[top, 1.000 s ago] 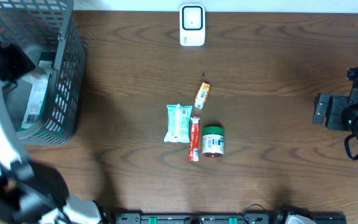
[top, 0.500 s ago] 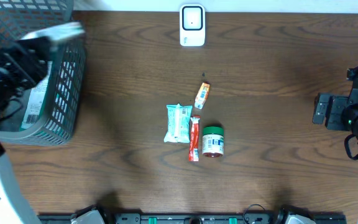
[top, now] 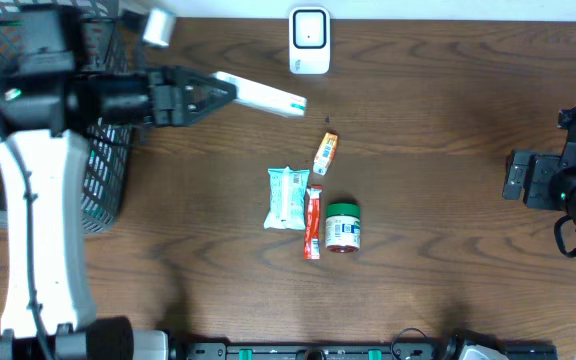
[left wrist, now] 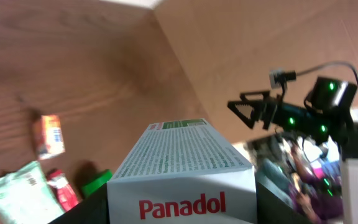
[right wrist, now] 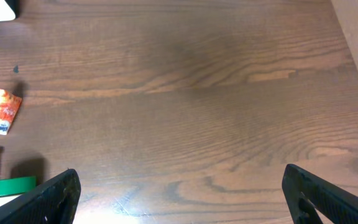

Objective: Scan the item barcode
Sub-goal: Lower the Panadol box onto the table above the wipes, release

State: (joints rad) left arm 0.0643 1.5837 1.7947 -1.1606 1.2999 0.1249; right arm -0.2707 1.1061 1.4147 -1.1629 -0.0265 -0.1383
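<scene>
The item is a white Panadol box with a green stripe, held in the air just left of and below the white scanner at the table's back edge. My left gripper is shut on the box's near end. In the left wrist view the box fills the foreground, with black fingers against both its sides. Its barcode is hidden. My right gripper hovers open at the far right, and in its own view it holds nothing.
A grey mesh basket stands at the back left. Mid-table lie an orange sachet, a mint-green packet, a red stick pack and a green-lidded jar.
My left arm has lifted the Panadol box out of the basket and swung it right, toward the scanner. The right arm has not moved.
</scene>
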